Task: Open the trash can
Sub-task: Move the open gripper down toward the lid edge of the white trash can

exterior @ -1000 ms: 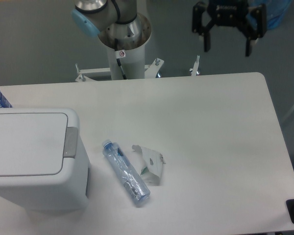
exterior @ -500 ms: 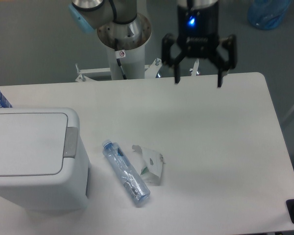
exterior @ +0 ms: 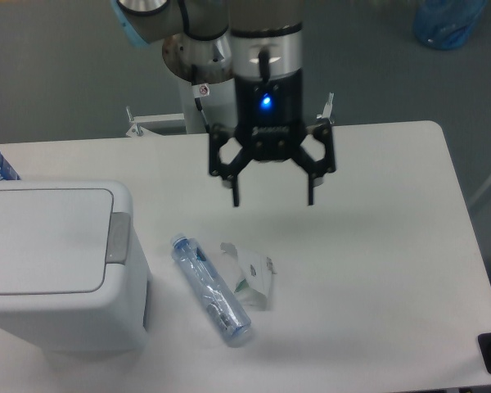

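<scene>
Trash can (exterior: 53,262) lid still down, gripper (exterior: 272,196) moved left over table (exterior: 393,246), fingers apart

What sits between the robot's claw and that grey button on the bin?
Only bare table lies between the gripper and the trash can's grey tab, in the camera view.

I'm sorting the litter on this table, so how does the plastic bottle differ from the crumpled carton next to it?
The plastic bottle is clear with a blue tint, while the crumpled carton is white and opaque with small green markings. The bottle is a long, slim cylinder lying diagonally; the carton is shorter, flattened and irregular. Both lie on the table just right of the trash can, under the open gripper.
</scene>
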Controlling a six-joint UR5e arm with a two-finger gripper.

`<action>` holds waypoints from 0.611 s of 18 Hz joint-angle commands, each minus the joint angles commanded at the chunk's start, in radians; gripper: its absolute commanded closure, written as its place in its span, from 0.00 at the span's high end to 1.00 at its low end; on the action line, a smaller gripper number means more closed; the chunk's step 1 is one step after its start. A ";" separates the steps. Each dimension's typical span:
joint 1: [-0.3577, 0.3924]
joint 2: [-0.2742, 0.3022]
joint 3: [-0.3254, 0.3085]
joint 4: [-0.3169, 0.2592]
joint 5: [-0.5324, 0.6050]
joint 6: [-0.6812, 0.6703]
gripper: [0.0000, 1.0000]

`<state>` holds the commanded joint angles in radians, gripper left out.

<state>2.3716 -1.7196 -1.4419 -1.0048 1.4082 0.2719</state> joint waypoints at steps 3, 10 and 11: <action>-0.035 -0.015 0.000 0.000 0.000 -0.071 1.00; -0.103 -0.051 0.003 0.000 0.000 -0.112 1.00; -0.109 -0.051 0.003 0.000 0.000 -0.114 1.00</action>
<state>2.2627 -1.7702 -1.4389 -1.0048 1.4082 0.1580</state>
